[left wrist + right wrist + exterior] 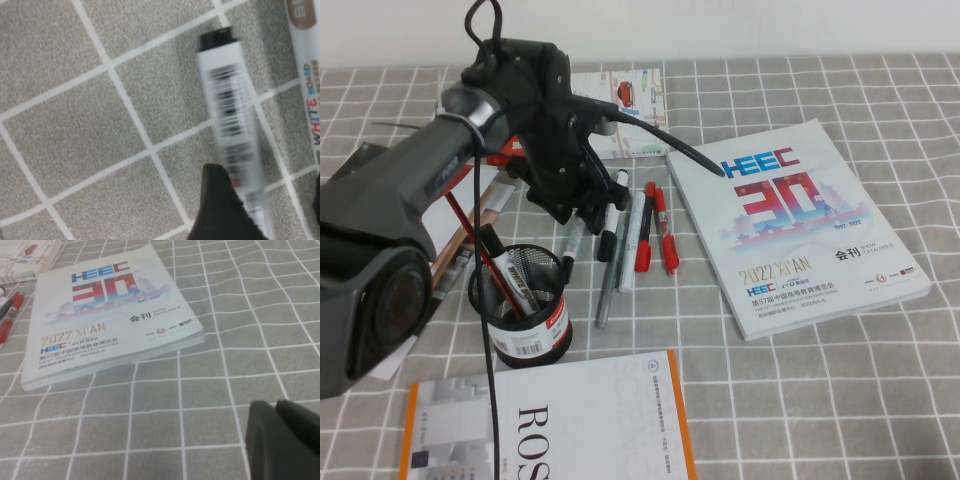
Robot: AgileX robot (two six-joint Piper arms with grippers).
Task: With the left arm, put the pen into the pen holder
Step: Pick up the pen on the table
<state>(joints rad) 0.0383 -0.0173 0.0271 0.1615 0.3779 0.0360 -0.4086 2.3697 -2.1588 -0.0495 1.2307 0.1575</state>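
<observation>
pen holder (523, 305) sits nearest, already with a marker or two standing in it, and just behind it the pen (611, 218) lies flat on the cloth in the row of pens. risk: neighbours lie tight alongside, so a slightly off descent could nudge or grab the wrong one. left gripper (582, 205) hangs right over it, jaws wide, holding nothing; right gripper (285, 440) is parked near the catalogue (105, 315), its jaws shut.
</observation>
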